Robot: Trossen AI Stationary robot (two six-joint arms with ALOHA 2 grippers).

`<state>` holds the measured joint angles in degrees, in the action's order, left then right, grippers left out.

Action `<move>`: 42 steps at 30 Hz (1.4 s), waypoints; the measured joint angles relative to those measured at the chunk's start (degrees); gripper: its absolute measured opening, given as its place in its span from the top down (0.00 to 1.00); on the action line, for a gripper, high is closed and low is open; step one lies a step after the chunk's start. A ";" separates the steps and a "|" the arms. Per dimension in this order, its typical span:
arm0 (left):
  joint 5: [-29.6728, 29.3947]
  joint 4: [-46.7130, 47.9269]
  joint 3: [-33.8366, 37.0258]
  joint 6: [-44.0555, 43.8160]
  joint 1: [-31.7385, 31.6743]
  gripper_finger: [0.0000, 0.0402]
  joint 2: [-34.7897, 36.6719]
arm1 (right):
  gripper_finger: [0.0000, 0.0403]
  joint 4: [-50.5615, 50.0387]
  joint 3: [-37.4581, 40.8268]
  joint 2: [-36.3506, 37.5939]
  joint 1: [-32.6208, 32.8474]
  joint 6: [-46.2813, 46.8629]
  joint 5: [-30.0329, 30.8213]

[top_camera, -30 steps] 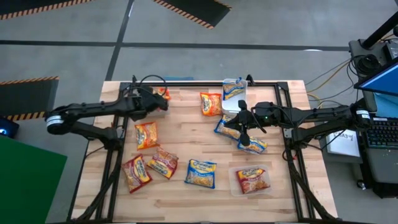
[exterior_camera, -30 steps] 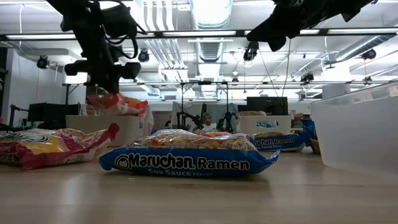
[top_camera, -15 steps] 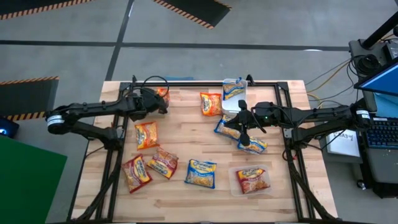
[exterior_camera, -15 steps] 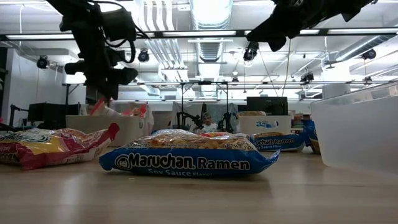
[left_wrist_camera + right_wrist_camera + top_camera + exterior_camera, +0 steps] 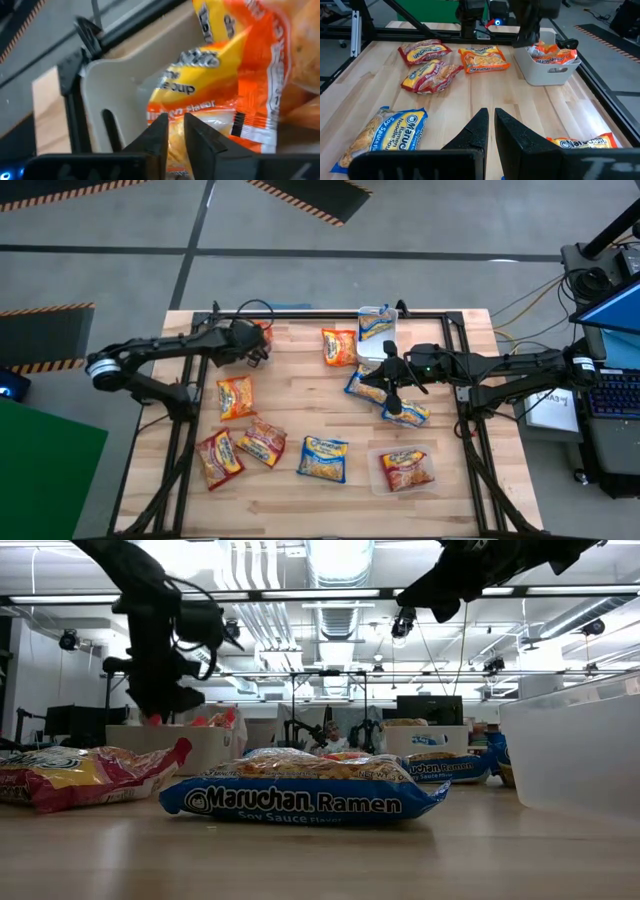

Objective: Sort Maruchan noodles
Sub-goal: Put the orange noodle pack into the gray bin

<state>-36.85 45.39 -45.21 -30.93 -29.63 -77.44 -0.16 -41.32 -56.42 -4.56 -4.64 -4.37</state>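
Note:
Maruchan noodle packets lie flat on the wooden table: orange ones (image 5: 339, 346) (image 5: 235, 396), red ones (image 5: 219, 459) (image 5: 262, 442) and blue ones (image 5: 323, 458). At the far left stands a white bin (image 5: 115, 95) with orange packets (image 5: 225, 85) inside. My left gripper (image 5: 175, 127) hangs over this bin, pointing steeply down, its fingers nearly together and nothing between them. My right gripper (image 5: 490, 122) is shut and hovers level above the table's right middle (image 5: 368, 377), over a blue packet (image 5: 360, 387). My left gripper's fingertips (image 5: 159, 125) stand right over the topmost orange packet (image 5: 200, 107) in the bin. I cannot tell whether they touch it.
A white bin (image 5: 375, 330) at the far middle holds a blue packet. A clear container (image 5: 405, 470) at the near right holds a red packet. Another blue packet (image 5: 408, 414) lies below my right arm. A black frame (image 5: 300, 315) runs along the table's edges.
The orange packet that hung from my left gripper has dropped into the white bin at the far left. My left gripper has let it go, sunk toward the bin and rolled about its own axis.

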 joint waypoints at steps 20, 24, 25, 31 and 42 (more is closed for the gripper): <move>14.29 -12.42 -0.07 -0.39 -0.48 0.98 13.82 | 0.94 0.00 0.00 0.00 0.00 -0.42 0.02; 17.04 -12.36 -0.07 -3.26 -0.41 0.91 15.58 | 0.94 -0.02 0.00 0.00 0.00 -0.39 0.01; 17.22 -12.36 -0.07 -3.95 -0.41 0.89 15.56 | 0.94 0.00 0.00 0.00 0.00 -0.41 0.01; 18.43 -12.38 -0.07 -8.53 -0.41 0.66 11.50 | 0.94 -0.01 0.00 0.00 0.00 -0.52 0.01; 15.05 -14.17 -1.68 -7.42 -0.41 0.33 0.91 | 0.94 -0.01 0.00 0.00 -0.11 -1.44 0.01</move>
<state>-21.80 31.22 -46.89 -38.35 -30.04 -76.53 -0.17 -41.32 -56.42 -4.67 -6.09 -4.36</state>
